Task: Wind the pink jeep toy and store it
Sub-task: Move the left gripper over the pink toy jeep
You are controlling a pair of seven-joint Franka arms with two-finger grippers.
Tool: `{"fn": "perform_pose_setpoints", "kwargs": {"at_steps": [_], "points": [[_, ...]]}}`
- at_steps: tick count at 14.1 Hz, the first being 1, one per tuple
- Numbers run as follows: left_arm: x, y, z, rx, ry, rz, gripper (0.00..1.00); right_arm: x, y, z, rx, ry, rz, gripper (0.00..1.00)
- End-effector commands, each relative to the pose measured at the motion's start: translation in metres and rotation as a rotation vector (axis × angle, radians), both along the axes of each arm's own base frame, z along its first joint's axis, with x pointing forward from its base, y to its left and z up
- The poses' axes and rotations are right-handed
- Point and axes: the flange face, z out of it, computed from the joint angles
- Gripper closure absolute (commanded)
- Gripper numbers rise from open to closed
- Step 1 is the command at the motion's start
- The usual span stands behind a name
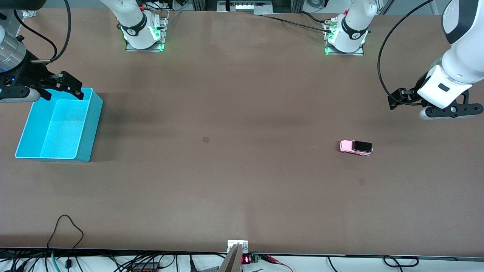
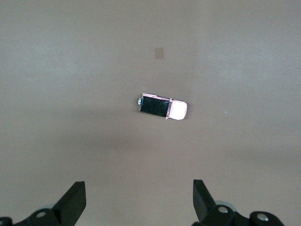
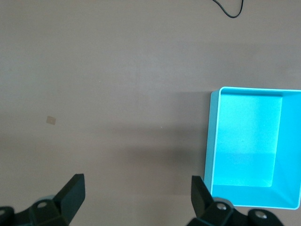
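The pink jeep toy (image 1: 356,147) stands on the brown table toward the left arm's end, black roof panel up; it also shows in the left wrist view (image 2: 163,107). My left gripper (image 1: 397,99) hangs in the air over the table near the jeep, open and empty, as the left wrist view (image 2: 139,197) shows. The turquoise bin (image 1: 90,128) sits at the right arm's end, empty. My right gripper (image 1: 63,94) hovers over the bin's edge nearest the robot bases, open and empty (image 3: 138,193), with the bin (image 3: 209,141) beside it.
The two arm bases (image 1: 143,34) (image 1: 346,36) stand along the table edge farthest from the front camera. A black cable loop (image 1: 64,226) lies near the front edge. Two small tan marks (image 1: 205,139) (image 1: 362,181) are on the tabletop.
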Motion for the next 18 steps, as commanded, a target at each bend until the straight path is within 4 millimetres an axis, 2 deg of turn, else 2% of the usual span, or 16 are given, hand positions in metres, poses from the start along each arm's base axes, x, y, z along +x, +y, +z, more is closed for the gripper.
{"fn": "perform_pose_setpoints", "kwargs": {"at_steps": [1,8,12,15,16,18], "points": [[0.0,-0.006,0.005,-0.037,0.006,0.014,0.0,-0.002,-0.001,0.004,0.013,0.006,0.002,0.0],[0.001,-0.008,0.009,-0.047,0.004,0.011,0.0,0.003,-0.004,0.014,0.012,-0.019,0.005,0.0],[-0.013,-0.015,0.006,-0.045,0.116,0.002,0.0,0.008,-0.006,0.017,0.011,-0.024,0.011,0.0],[-0.024,-0.02,-0.005,-0.094,0.238,0.003,0.0,0.007,-0.009,0.016,0.008,-0.018,0.002,0.0],[-0.027,-0.021,-0.007,-0.094,0.266,-0.013,0.0,0.006,-0.01,0.016,0.008,-0.015,-0.002,0.0],[-0.026,-0.02,-0.019,-0.129,0.313,-0.185,0.0,0.003,-0.01,0.013,0.006,0.018,-0.005,0.0]]}}
